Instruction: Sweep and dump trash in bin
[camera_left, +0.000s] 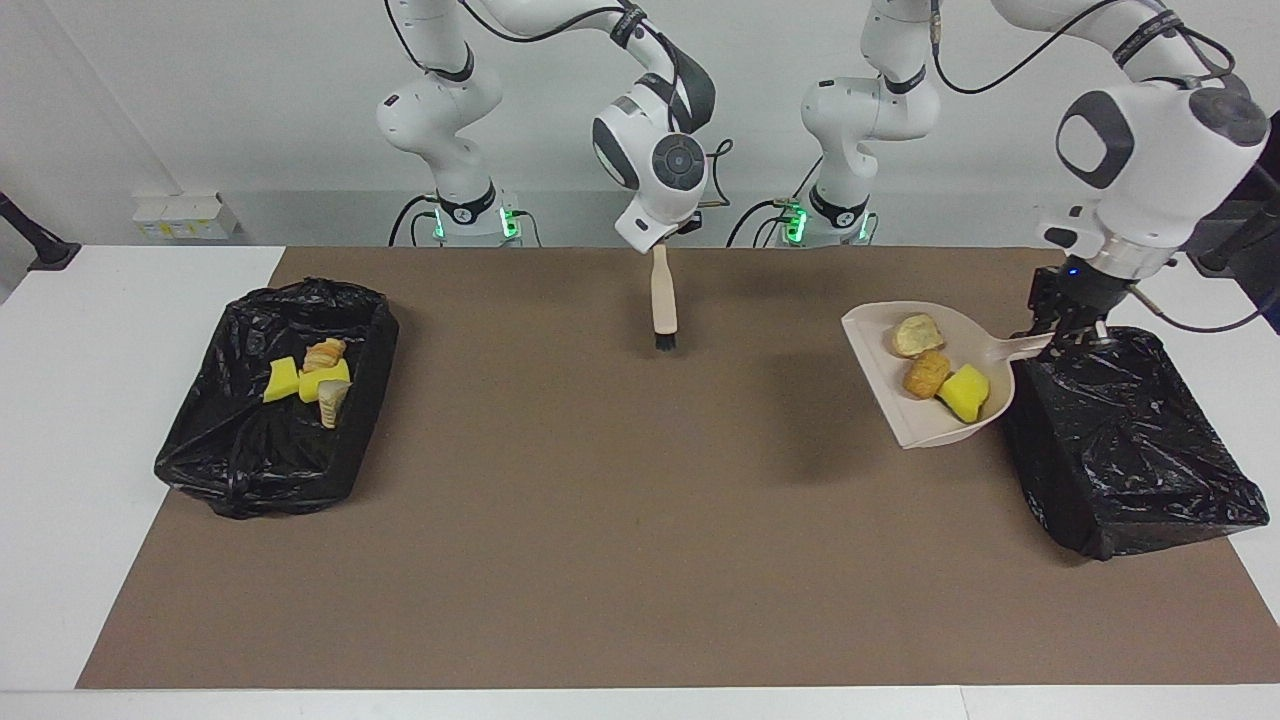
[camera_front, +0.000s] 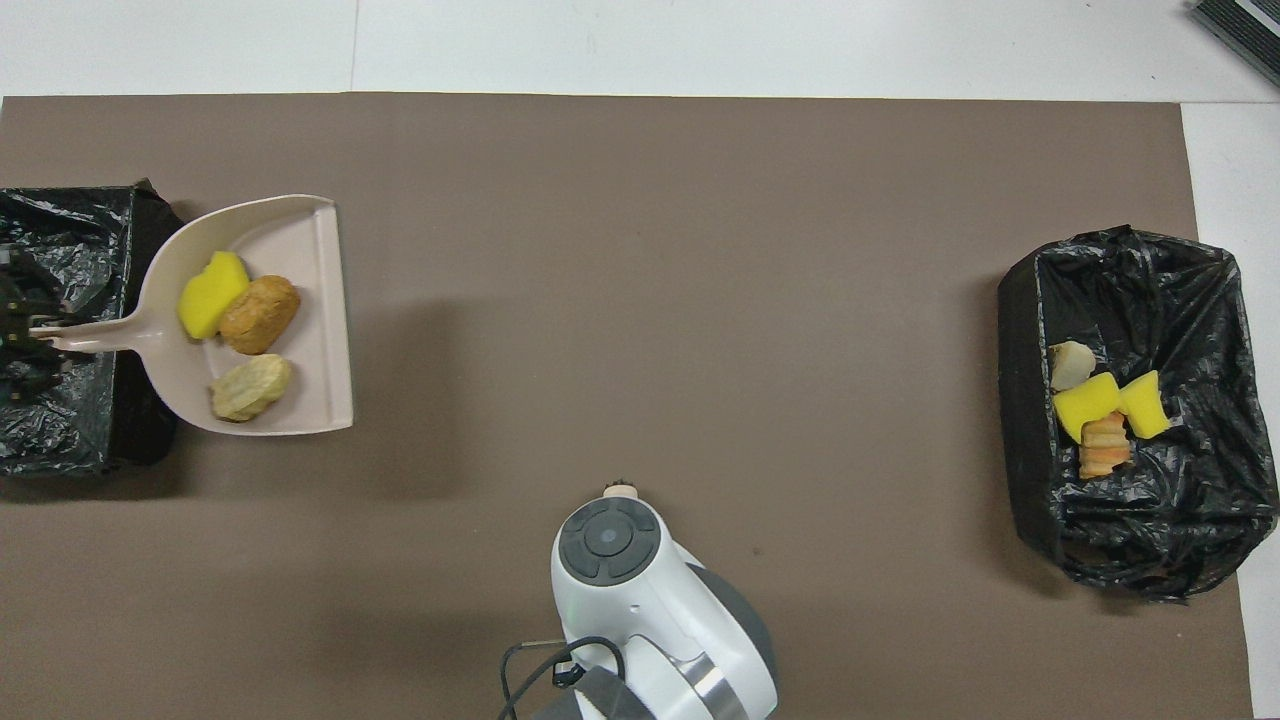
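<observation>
My left gripper (camera_left: 1072, 328) (camera_front: 22, 335) is shut on the handle of the beige dustpan (camera_left: 905, 420) (camera_front: 290, 240) and holds it in the air. The gripper is over the black bin (camera_left: 1100, 480) (camera_front: 70, 230) at the left arm's end, with the pan over that bin's edge and the mat. Three pieces of trash lie in the pan: a yellow sponge chunk (camera_left: 963, 392) (camera_front: 212, 294), an orange-brown lump (camera_left: 927, 373) (camera_front: 259, 314) and a pale lump (camera_left: 915, 334) (camera_front: 251, 387). My right gripper (camera_left: 668, 235) is shut on the brush (camera_left: 662, 300), which hangs bristles down over the mat near the robots.
A second black-lined bin (camera_left: 250, 470) (camera_front: 1180, 290) stands at the right arm's end of the brown mat (camera_left: 600, 520). It holds several pieces, among them yellow sponge chunks (camera_left: 283, 380) (camera_front: 1090, 402). In the overhead view the right arm's wrist hides its gripper and most of the brush.
</observation>
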